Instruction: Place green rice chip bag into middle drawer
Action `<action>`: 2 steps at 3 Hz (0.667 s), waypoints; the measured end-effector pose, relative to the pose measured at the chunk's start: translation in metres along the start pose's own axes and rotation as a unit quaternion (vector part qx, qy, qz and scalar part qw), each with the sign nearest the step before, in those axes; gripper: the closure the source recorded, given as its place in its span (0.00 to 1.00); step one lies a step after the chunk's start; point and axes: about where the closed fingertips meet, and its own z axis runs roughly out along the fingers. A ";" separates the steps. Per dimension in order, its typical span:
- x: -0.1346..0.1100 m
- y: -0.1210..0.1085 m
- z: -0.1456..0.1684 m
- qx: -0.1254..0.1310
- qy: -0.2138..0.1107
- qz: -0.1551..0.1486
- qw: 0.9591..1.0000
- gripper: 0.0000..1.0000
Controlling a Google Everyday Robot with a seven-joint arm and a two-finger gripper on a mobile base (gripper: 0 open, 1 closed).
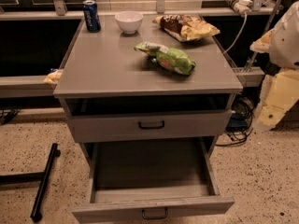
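The green rice chip bag (166,58) lies on the grey cabinet top (107,69), right of centre, pointing diagonally. The middle drawer (152,192) is pulled wide open below, its inside bare, with a small dark handle (154,213) on its front. The upper drawer (117,127) with a black handle (151,124) is closed. My gripper (275,99) hangs at the far right edge of the view, beside the cabinet and above the level of its top. It is well apart from the bag and holds nothing that I can see.
A yellow-and-brown snack bag (187,27), a white bowl (129,21) and a blue can (91,15) stand at the back of the top. Cables (238,120) lie on the floor to the right. A black bar (44,181) lies on the floor to the left.
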 end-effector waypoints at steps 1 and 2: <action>0.000 0.000 0.000 0.000 0.000 0.000 1.000 0.00; -0.010 -0.016 0.003 0.011 -0.030 0.004 0.999 0.00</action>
